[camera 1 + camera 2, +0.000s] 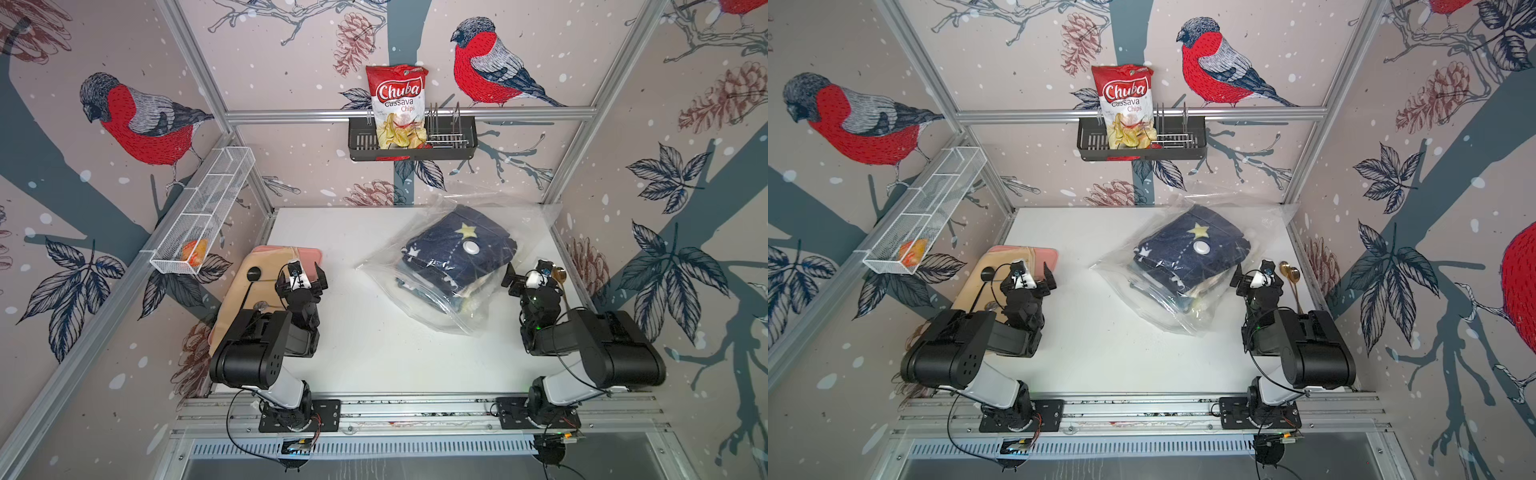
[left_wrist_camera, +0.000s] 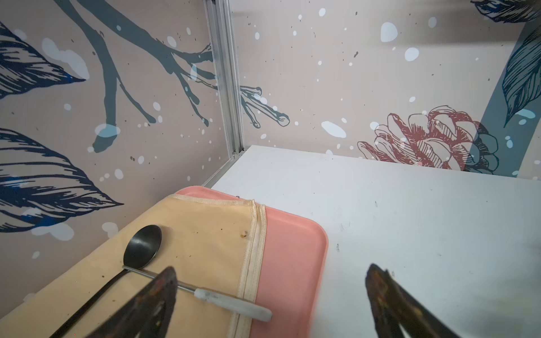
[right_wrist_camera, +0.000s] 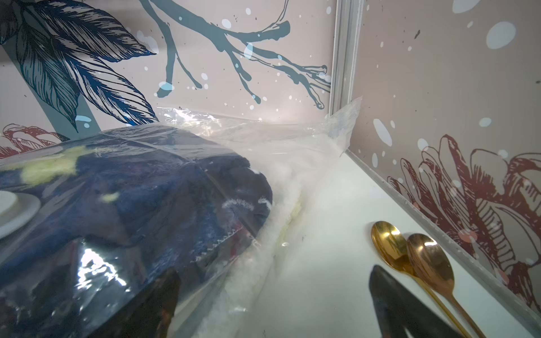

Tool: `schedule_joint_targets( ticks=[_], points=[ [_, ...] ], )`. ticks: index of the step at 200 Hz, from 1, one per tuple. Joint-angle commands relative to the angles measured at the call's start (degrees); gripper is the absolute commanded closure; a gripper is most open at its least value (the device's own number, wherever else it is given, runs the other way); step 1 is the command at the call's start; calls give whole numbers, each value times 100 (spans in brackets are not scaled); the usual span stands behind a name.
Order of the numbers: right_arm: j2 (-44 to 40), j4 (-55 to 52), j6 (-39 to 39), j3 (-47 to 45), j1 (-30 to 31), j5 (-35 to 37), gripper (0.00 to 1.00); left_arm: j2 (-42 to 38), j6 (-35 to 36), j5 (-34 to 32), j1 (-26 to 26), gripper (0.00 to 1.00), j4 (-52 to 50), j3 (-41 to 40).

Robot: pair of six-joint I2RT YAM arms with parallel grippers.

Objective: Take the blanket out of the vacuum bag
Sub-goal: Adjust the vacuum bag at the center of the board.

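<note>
Large clear crinkly plastic vacuum bag is lying on the white table, right of centre | folded navy star-print blanket is sitting inside it | left gripper is hovering wide open, holding nothing | right gripper is gaping empty beside the bag
</note>
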Motion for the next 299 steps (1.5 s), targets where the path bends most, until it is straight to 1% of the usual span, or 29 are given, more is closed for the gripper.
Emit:
schedule_joint_targets(
  ticks=[1, 137, 180, 238, 271, 276, 285, 295, 299],
  points=[
    [6, 59, 18, 22, -13, -39, 0, -15, -83, 307, 37, 2, -73, 10],
    [3, 35, 27, 30, -32, -80, 0, -19, -85, 324, 39, 2, -108, 23],
    [-16, 17, 150, 23, -209, -412, 0, -15, -79, 324, 39, 2, -138, 31],
    [-14, 5, 121, 31, -172, -335, 0, -24, -87, 343, 39, 2, -107, 19],
    [-20, 31, 71, 36, -36, 23, 0, -37, -81, 318, 37, 2, -47, -10],
    [-62, -80, 79, 79, 13, 173, 0, -79, -98, 150, 19, 2, -37, -21],
    [-141, -210, 35, 125, 88, 324, 0, -348, -112, -122, -51, 2, -188, -53],
    [-282, -337, -76, 185, 233, 613, 0, -754, -19, -25, -95, 2, -527, -52],
    [-374, -571, -120, 274, 345, 892, 0, -937, 11, 19, -113, 2, -744, 2]
  ],
)
